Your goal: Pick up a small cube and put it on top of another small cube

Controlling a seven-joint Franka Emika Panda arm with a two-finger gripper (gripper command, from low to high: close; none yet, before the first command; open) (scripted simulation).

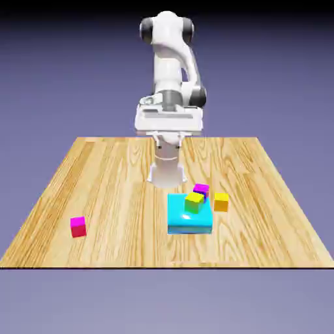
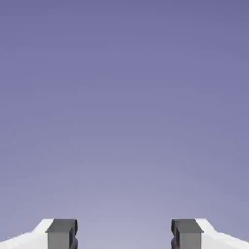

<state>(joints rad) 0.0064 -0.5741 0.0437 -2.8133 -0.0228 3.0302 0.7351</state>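
The small cube (image 1: 221, 201), orange with a yellower top, rests on the table just off the exterior view's right side of a flat cyan block (image 1: 186, 224). My gripper (image 1: 168, 132) hangs high above the table's far half, well away from every cube. In the hand view the gripper (image 2: 124, 234) is open: its two grey fingertips (image 2: 62, 232) stand wide apart with nothing between them, and only the blue-violet backdrop shows ahead. No cube appears in the hand view.
A yellow-green cube (image 1: 194, 201) sits on the cyan block's top. A magenta cube (image 1: 201, 190) shows right behind it at the block's far edge. Another magenta cube (image 1: 78, 226) lies alone near the front left of the wooden table (image 1: 117, 182).
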